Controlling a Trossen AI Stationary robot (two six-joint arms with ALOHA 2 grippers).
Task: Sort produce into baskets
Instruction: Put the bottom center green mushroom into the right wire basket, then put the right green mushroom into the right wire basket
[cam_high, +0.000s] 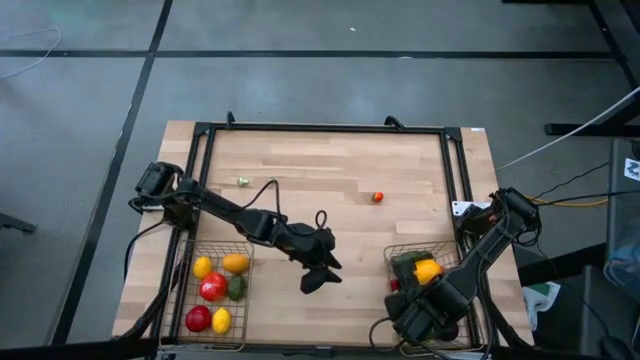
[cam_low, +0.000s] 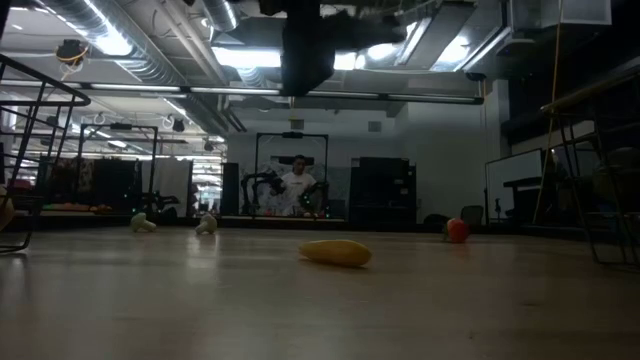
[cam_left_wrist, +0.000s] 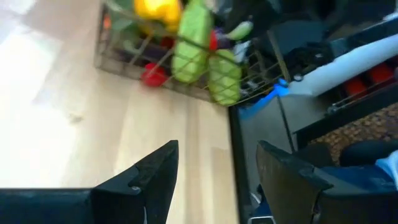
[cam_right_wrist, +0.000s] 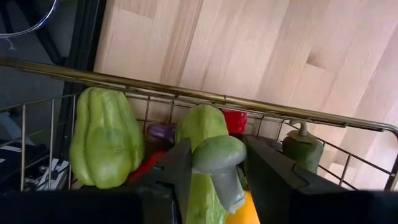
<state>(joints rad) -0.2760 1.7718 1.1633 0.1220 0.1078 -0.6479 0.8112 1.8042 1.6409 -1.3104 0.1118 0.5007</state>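
Wooden table (cam_high: 330, 190) — grey-green piece (cam_right_wrist: 217, 155) clamped between right gripper (cam_right_wrist: 214, 177) jaws.

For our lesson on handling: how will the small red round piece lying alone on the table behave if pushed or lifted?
The small red piece looks round, so a push would probably roll it across the wooden table. Being tiny and seemingly a hard toy, it is likely light and stiff, and might slip when pinched.

left basket (cam_high: 180, 300): table's near-left | right basket (cam_high: 395, 262): near-right | four loose pieces (cam_high: 243, 181) (cam_high: 378, 197): three behind, one nearer, mid-table
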